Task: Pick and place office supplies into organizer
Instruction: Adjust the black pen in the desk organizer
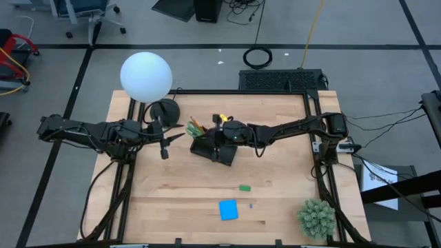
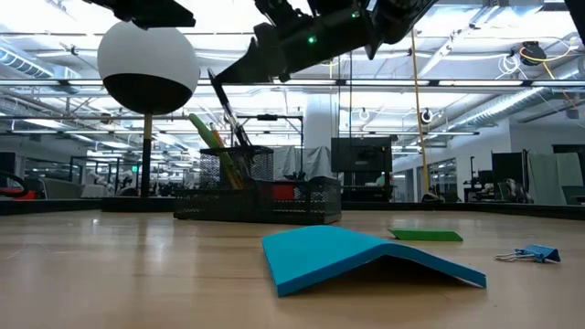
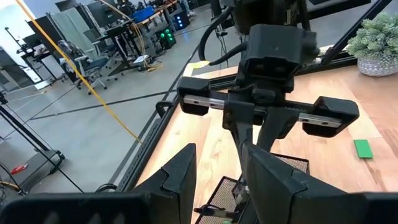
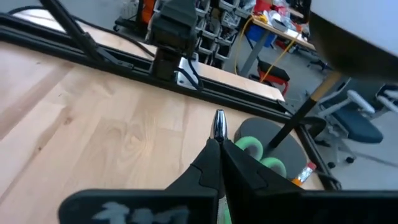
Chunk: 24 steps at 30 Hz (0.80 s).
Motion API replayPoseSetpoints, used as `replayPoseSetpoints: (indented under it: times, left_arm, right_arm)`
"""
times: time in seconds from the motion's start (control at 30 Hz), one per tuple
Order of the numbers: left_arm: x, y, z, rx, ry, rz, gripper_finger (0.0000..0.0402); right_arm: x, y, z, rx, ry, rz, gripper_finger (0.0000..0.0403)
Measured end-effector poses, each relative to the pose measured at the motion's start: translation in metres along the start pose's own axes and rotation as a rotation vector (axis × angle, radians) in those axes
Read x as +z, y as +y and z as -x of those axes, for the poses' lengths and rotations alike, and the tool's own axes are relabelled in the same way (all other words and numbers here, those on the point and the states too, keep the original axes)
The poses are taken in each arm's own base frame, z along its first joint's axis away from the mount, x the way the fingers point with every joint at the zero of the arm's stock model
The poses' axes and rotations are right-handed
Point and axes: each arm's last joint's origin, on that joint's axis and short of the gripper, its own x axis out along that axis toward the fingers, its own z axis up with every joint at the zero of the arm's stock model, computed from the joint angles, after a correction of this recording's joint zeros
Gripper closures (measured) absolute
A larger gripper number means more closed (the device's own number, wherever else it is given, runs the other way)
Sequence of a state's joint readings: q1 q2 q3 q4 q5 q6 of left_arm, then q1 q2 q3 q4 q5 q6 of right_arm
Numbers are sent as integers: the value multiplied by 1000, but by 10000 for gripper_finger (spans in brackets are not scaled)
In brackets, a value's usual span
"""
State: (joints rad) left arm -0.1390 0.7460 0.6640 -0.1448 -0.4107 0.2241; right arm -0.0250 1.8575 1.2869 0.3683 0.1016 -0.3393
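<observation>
Right gripper (image 1: 222, 132) is held over the organizer (image 1: 213, 149), jaws clamped on 1 pen (image 4: 219, 124) for dropping in. Left gripper (image 1: 163, 145), at 9 o'clock, jaws apart, empty.

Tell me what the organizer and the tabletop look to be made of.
Organizer: apparently black metal wire mesh, since the room shows through its fine grid walls; painted or coated, cannot tell. Tabletop: light wood with a smooth, faintly glossy finish; visible grain and plank seams suggest butcher-block style boards, though a laminate cannot be ruled out.
</observation>
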Motion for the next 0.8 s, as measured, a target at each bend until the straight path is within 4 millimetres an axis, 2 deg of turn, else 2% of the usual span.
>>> replayPoseSetpoints:
  times: [0.23,0.4,0.67,0.8]
  left_arm:
    - [0,0,0,0,0,0,270]
    - [1,0,0,2,-9,4,270]
    - [1,0,0,1,-8,4,270]
    - [1,0,0,1,-7,3,270]
  right_arm:
    - [-2,-1,0,-48,63,95,402]
    - [10,-6,-1,-58,132,158,402]
    - [35,0,0,-50,63,186,402]
    - [36,5,1,-36,68,188,402]
